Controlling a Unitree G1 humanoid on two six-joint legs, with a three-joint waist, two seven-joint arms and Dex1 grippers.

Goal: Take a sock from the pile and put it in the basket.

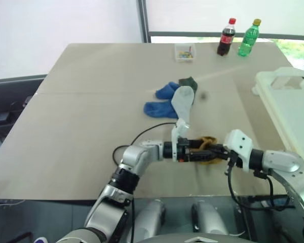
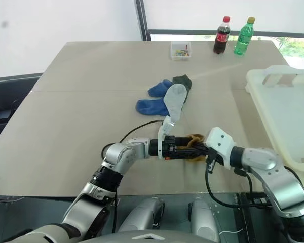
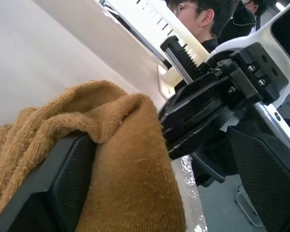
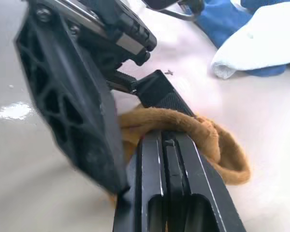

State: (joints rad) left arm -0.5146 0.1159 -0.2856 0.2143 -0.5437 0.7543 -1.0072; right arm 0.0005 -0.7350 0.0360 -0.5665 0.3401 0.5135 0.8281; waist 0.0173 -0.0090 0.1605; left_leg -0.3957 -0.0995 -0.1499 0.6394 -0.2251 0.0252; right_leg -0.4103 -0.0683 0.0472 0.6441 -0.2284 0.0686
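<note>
Pinching a mustard-yellow sock [image 2: 195, 148] between its closed fingers, the right end effector [image 2: 201, 150] holds it just above the bench [image 2: 71, 111], nearer the robot than the pile [image 2: 164, 98]. The left end effector [image 2: 186, 149] points sideways toward the right one with its jaws spread wide, and the sock drapes over one of its fingers [image 3: 53, 179], so both end effectors meet at the same sock. In the right wrist view the sock bulges out as a loop beside the shut fingers. The pile, blue, light grey and dark green, lies on the bench beyond the sock. The basket [image 2: 273, 76] sits at the bench's right edge, well apart from the sock.
</note>
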